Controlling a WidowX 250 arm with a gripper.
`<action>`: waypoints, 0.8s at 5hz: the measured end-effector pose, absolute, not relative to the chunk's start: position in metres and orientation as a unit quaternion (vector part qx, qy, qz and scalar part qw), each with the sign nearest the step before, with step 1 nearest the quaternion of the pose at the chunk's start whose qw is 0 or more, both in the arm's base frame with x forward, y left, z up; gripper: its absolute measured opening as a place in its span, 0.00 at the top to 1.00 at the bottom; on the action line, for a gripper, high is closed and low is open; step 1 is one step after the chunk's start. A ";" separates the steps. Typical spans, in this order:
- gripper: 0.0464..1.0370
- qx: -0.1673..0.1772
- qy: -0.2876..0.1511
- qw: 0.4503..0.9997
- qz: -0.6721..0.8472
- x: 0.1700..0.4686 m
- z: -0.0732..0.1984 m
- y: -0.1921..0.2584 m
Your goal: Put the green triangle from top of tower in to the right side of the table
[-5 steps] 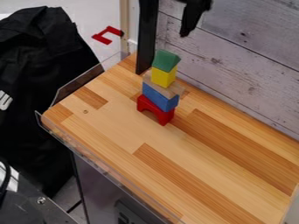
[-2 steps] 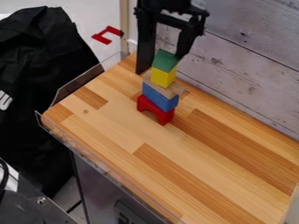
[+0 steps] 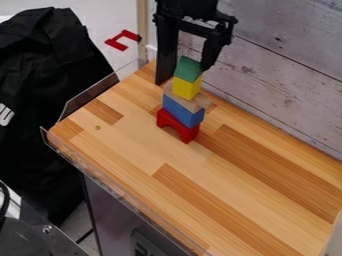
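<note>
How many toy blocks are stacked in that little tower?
5: the green triangle on top, then the yellow block, the plain wooden one, the blue one, and the red arch at the bottom.

Plenty of room over the light brown wooden tabletop (image 3: 260, 200) toward the right, but it's tight behind the multicoloured wooden block stack (image 3: 182, 111): black upright post (image 3: 163, 65) close by, grey plank wall (image 3: 287, 85) along the back, clear plastic rim (image 3: 87, 97) on the left
</note>
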State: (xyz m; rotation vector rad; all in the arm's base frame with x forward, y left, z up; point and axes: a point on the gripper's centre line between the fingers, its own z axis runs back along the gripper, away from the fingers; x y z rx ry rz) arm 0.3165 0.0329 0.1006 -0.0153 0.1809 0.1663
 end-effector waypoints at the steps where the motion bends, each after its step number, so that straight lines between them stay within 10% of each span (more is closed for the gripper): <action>1: 0.09 -0.011 0.104 0.990 0.090 0.316 0.091 0.032; 3: 0.52 -0.015 0.103 0.990 0.096 0.317 0.091 0.032; 4: 0.52 -0.014 0.104 0.990 0.099 0.317 0.090 0.032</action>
